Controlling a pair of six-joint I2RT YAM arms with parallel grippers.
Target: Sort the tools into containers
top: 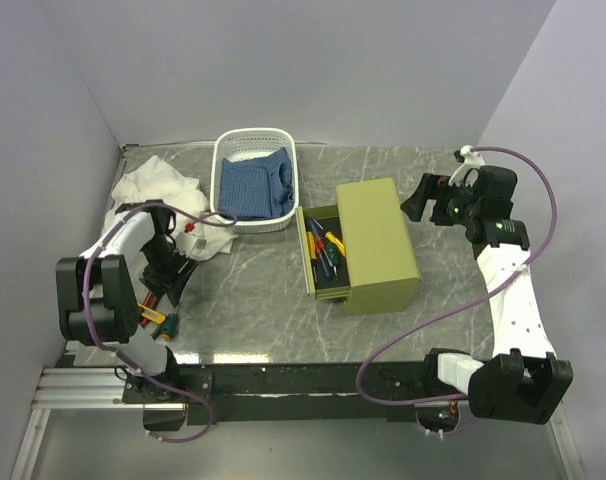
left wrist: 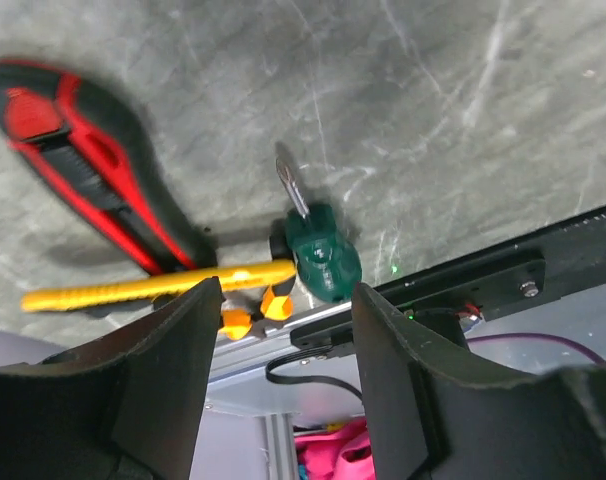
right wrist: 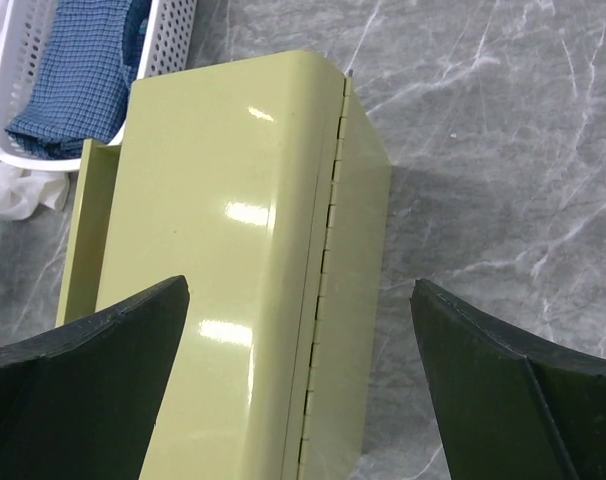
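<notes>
Black left gripper (left wrist: 286,305) over green screwdriver (left wrist: 323,262), right gripper (right wrist: 301,290) above chest (right wrist: 233,250)

At the frame's left, the left arm (top: 123,250) pairs chunky black joints with white links; the right arm (top: 508,290) matches, its white link dotted with small holes. A purple cable (top: 420,322) runs along each. The left tool (left wrist: 283,292) has broad, wedge-shaped, matte black fingers (left wrist: 173,390).
</notes>
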